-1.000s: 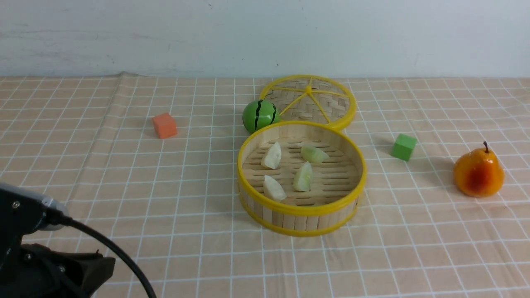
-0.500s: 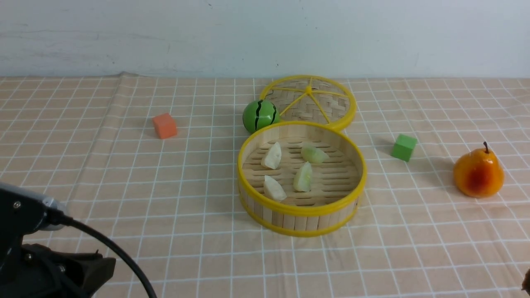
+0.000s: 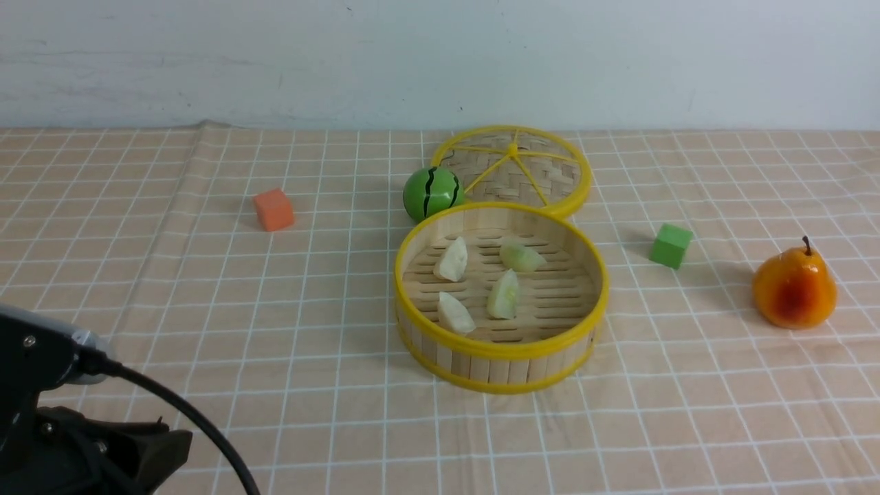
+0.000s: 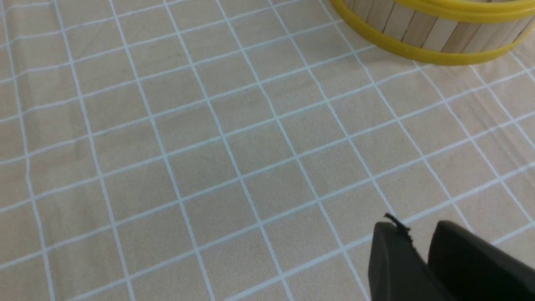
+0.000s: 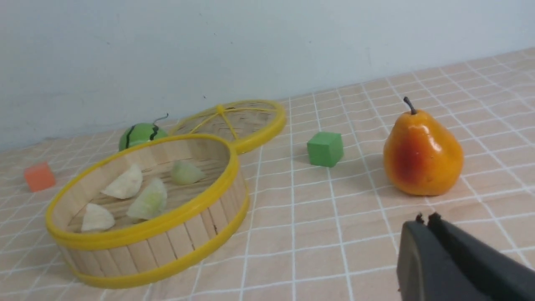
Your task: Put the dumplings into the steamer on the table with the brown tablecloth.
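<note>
Lying in the steamer, the dumplings sit apart from the closed right tool.

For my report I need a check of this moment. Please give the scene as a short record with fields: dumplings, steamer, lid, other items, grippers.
dumplings: four, two white, two green, all inside the steamer
steamer: open, on the cloth
lid: flat, behind the steamer
other items: ball, orange cube, green cube, pear
left gripper: empty, away from the steamer, jaws a little apart
right gripper: shut, empty
</note>
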Motion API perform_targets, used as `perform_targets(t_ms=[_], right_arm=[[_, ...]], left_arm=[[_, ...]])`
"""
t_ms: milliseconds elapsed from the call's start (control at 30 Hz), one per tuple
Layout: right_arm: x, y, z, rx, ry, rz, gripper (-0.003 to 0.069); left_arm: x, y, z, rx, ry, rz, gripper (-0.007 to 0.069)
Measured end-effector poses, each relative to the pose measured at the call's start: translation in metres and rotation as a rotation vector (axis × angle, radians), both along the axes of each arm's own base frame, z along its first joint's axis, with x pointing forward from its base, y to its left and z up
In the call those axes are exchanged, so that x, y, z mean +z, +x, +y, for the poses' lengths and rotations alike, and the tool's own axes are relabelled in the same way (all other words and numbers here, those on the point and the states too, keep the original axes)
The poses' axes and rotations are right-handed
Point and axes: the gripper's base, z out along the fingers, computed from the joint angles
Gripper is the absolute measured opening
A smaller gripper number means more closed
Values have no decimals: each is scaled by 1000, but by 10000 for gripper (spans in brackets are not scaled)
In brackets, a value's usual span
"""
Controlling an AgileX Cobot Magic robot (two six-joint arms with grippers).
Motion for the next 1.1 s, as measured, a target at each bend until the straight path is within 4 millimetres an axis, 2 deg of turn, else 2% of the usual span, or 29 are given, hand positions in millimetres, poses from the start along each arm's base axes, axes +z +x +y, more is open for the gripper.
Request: perform_targets(t_ms=[200,400,1100], right_arm=[[-13,-2,2,31,-141,129,13],[-22,-4,3,55,-155,240,13],[-22,-5,3,60,-153,256,41]], left_arm=[[0,0,0,0,0,1,134],[0,0,0,1,2,3,134],[-1,-2,2,2,0,-1,151]])
